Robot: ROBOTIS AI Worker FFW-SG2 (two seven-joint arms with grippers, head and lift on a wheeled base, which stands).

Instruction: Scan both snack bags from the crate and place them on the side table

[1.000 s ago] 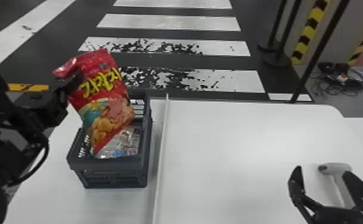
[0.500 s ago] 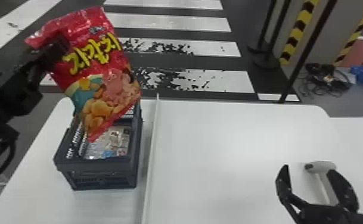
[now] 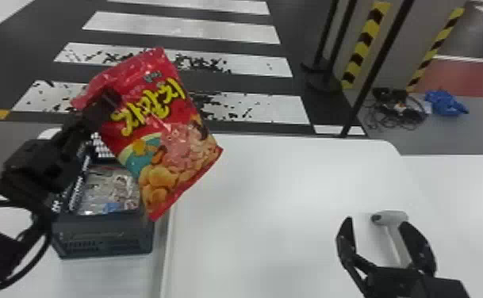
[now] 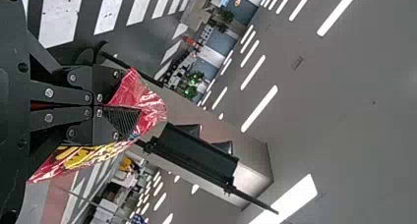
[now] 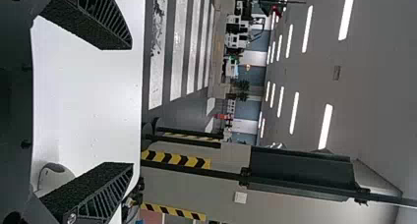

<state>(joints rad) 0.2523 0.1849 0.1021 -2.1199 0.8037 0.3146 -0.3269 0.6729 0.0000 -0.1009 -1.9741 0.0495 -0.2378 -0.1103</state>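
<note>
Since the last frame I am bringing the red snack bag [image 3: 153,130] rightward relative to the crate [image 3: 105,234], and my head view is turning to the right, so that crate and scanner are sliding leftward in it. The bag is now showing its printed front over the crate's right side, with its lower end hanging past the rim, toward the raised white edge [image 3: 167,245] that is running beside the crate on the tabletop [image 3: 276,222].

My left claw [image 3: 107,99] is clenching the bag near its top, the bag tilting so that its bottom is pointing down and to the right. My left arm is coming in from the left side, above the crate, a black cable [image 3: 40,263] looping below it. In the left wrist view my fingers are lying close together, the crumpled red top bulging out around their tips. Inside the crate a shiny clear packet [image 3: 97,194] is lying; I am not able to tell what it is holding.

My right claw [image 3: 376,222] is waiting at the right, fingers spread wide, gripping nothing; the grey-white scanner [image 3: 395,218] is resting on the white surface between and beyond its fingers
</note>
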